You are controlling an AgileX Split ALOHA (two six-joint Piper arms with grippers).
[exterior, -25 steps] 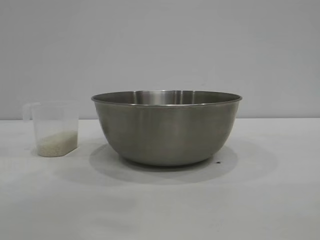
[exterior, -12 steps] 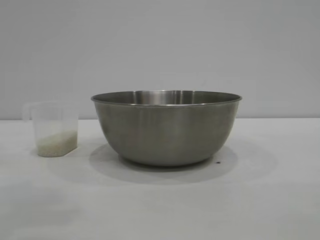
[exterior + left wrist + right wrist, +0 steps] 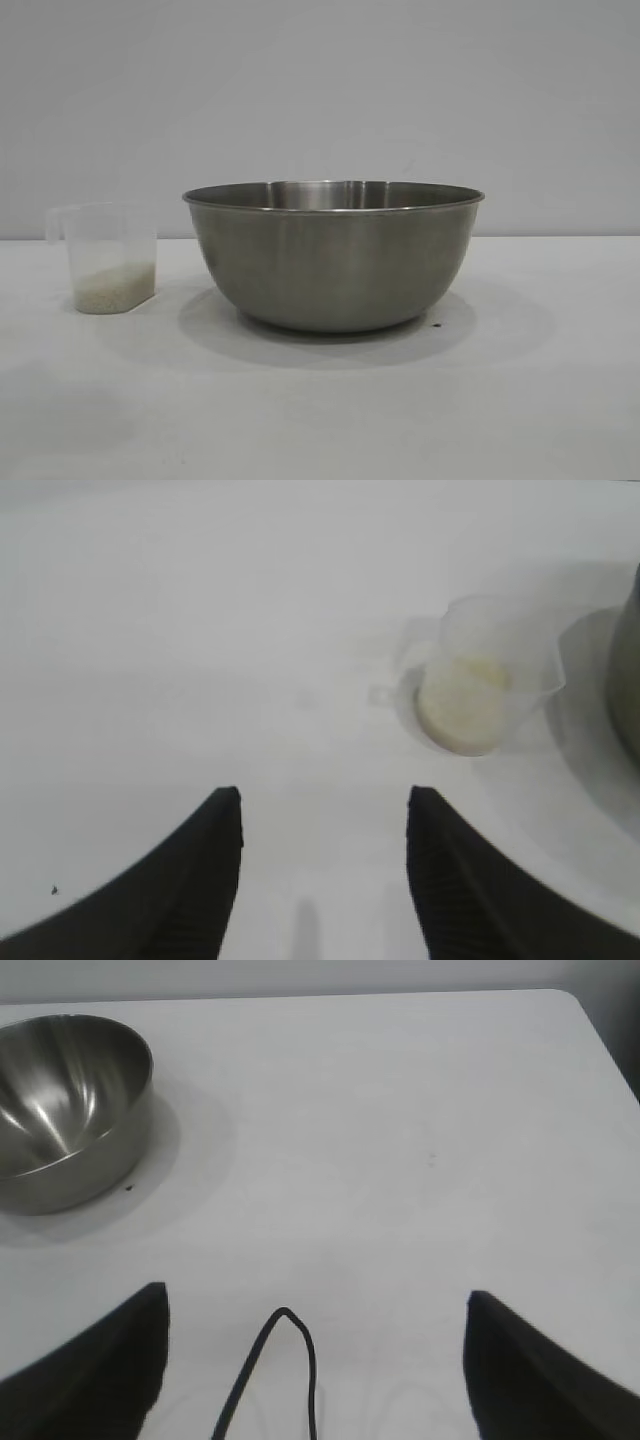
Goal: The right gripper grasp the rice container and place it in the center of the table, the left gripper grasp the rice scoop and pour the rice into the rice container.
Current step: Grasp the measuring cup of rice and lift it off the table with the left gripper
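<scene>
Rice scoop [image 3: 487,685] unmoved, beyond open left hand [image 3: 325,810]

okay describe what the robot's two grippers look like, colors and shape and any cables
Only the fingers show, in the wrist views. The left gripper has two black wedge-shaped fingers that taper to rounded points, with a finely ribbed surface. The right gripper has two black tapering fingers too, and a thin black cable loops up between them. No markings are visible, and neither arm appears in the exterior view.

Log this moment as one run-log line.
rice container: mid-table, empty | rice scoop: upright beside it, rice inside, unheld | left gripper: open, short of scoop | right gripper: open, away from container
</scene>
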